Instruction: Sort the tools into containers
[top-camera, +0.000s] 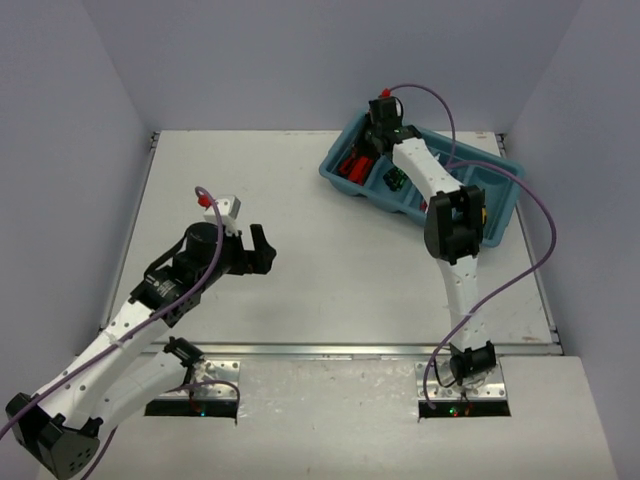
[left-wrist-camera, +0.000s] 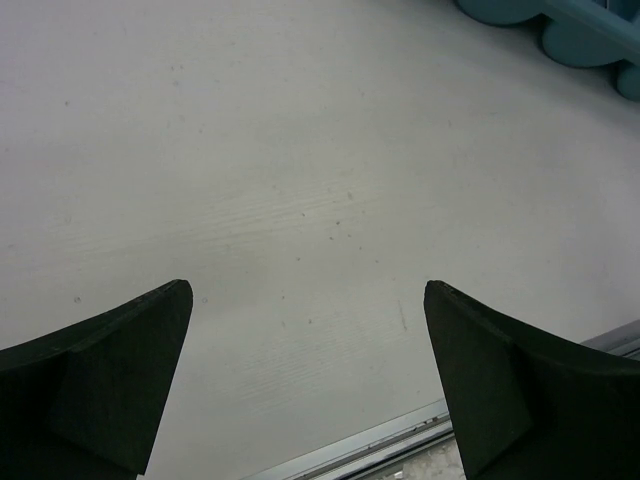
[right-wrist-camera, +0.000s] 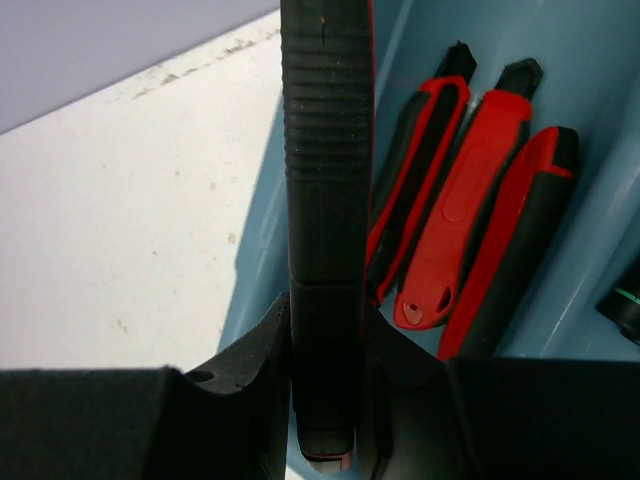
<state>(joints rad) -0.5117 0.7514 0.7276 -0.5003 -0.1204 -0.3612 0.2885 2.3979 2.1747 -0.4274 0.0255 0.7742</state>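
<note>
The teal tray (top-camera: 336, 166) lies at the back right of the table. My right gripper (top-camera: 380, 124) hangs over its leftmost compartment, shut on a tool with a black ribbed handle edged in red (right-wrist-camera: 325, 200). In the right wrist view that gripper (right-wrist-camera: 327, 320) pinches the handle near its end, above the compartment wall (right-wrist-camera: 258, 290). Red-and-black-handled cutters (right-wrist-camera: 460, 220) lie side by side in this compartment (top-camera: 355, 166). A black-and-green tool (top-camera: 396, 180) lies in the compartment beside it. My left gripper (top-camera: 262, 250) stands open and empty over bare table, left of centre (left-wrist-camera: 308, 300).
A bit of yellow (top-camera: 483, 213) shows in the tray beside the right arm's elbow. The tray's rounded underside (left-wrist-camera: 560, 25) shows at the top right of the left wrist view. A metal rail (left-wrist-camera: 400, 430) runs along the table's near edge. Grey walls enclose the table.
</note>
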